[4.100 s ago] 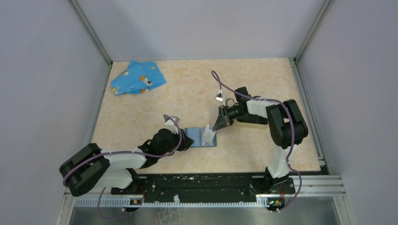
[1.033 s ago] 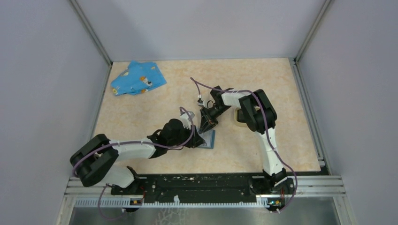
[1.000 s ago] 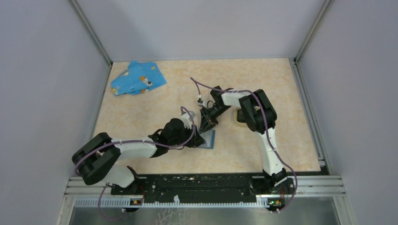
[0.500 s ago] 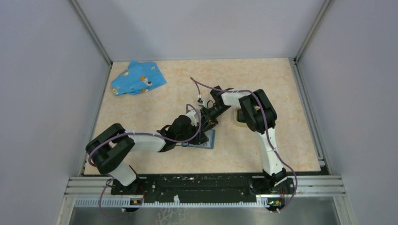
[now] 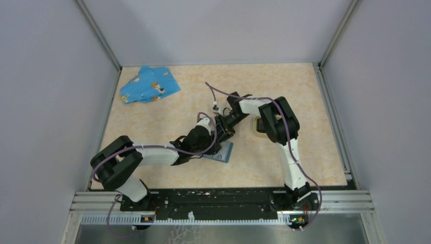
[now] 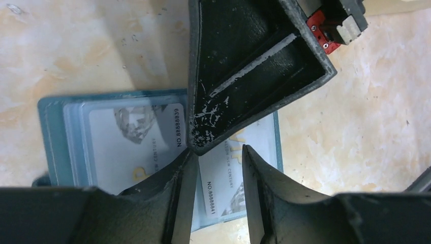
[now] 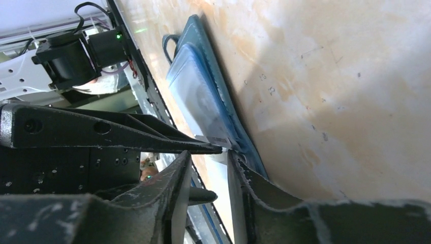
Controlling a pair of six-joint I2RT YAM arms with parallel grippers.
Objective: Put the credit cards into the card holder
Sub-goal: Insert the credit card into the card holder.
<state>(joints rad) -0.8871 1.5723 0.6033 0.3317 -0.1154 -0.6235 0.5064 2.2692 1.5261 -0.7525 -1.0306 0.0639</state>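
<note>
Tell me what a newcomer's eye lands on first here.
First, the left gripper and right gripper stand tip to tip at mid-table, over a blue case with white cards on it. Next comes the bright blue patterned cloth in the far left corner. The tan box peeks out behind the right arm.

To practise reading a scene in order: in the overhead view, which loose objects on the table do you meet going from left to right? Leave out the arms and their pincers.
blue patterned cloth → blue card case → tan box
</note>
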